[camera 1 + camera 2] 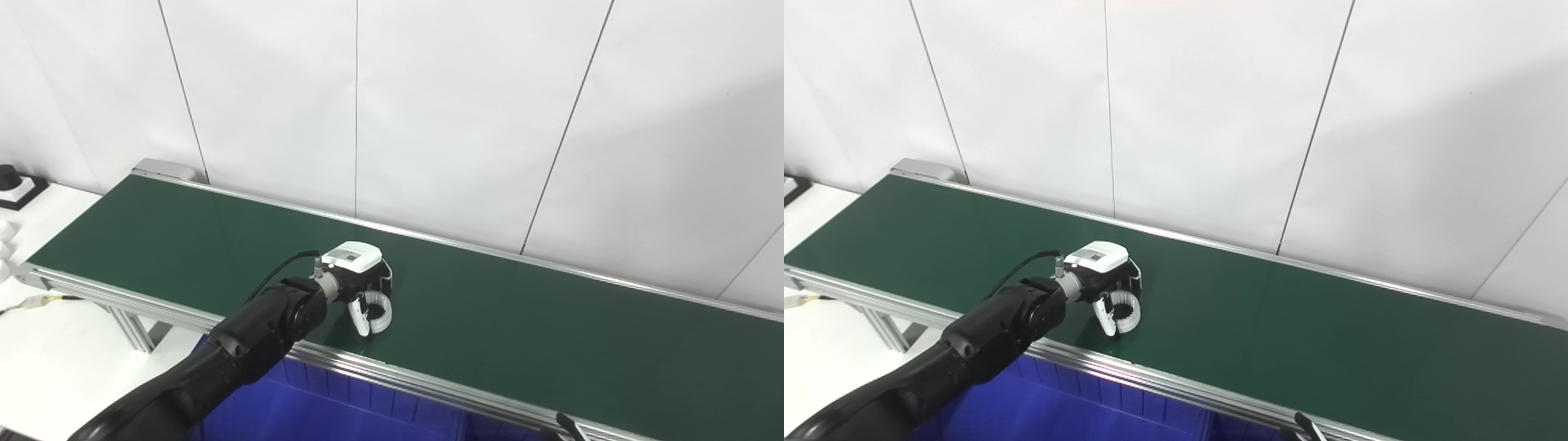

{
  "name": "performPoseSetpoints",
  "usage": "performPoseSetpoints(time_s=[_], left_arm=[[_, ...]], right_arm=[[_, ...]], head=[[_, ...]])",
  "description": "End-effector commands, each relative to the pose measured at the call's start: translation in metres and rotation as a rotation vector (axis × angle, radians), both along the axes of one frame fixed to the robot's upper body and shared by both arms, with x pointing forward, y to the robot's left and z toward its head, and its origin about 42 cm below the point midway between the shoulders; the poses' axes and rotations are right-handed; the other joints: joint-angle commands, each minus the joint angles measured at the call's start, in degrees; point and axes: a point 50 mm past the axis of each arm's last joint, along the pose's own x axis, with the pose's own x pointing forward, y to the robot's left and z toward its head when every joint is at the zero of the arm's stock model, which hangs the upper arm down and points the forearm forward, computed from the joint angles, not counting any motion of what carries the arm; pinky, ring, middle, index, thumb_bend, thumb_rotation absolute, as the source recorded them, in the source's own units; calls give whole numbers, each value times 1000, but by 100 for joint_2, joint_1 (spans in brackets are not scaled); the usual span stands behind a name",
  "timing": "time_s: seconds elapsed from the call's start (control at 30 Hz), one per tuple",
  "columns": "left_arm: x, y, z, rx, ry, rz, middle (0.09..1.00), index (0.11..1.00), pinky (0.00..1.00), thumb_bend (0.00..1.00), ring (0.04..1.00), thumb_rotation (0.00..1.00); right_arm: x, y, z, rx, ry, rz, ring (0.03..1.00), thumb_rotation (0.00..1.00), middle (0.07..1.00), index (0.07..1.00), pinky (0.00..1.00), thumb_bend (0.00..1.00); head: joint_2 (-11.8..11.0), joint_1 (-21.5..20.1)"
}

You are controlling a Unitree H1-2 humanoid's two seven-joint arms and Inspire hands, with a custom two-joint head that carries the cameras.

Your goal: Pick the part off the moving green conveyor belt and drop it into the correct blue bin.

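My left arm reaches from the bottom left over the green conveyor belt (527, 331). Its hand (365, 288) rests low on the belt near the front edge, back upward, with a white ribbed ring between the fingers and the white thumb. This ring is the part, and it shows at the belt in the hand's grasp. Of the right hand only a thin dark tip (568, 425) pokes up at the bottom edge. Below the belt's front rail sits a blue bin (343, 410).
An aluminium rail (392, 370) edges the belt's front, and a white panelled wall stands close behind it. To the left is a white table (55, 361) with a black-and-white object (12, 184) and a cable (37, 301).
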Motion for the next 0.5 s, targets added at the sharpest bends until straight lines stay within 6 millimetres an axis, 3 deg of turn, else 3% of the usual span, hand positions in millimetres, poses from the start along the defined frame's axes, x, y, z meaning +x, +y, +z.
performPoseSetpoints(time_s=[0.0, 0.17, 0.47], left_arm=[[5, 6, 23, -15, -58, 12, 533, 459, 489, 500, 473, 0], [-10, 2, 40, -142, -141, 13, 515, 487, 364, 502, 432, 0], [-49, -5, 69, -234, -204, -8, 507, 495, 380, 502, 428, 0]], right_arm=[[6, 2, 12, 20, -52, 13, 720, 744, 770, 872, 637, 367], [6, 2, 12, 15, -50, 11, 714, 748, 767, 870, 629, 366], [5, 1, 13, 6, -57, 14, 709, 744, 768, 867, 621, 354]], head=[[4, 6], [11, -17], [18, -8]])
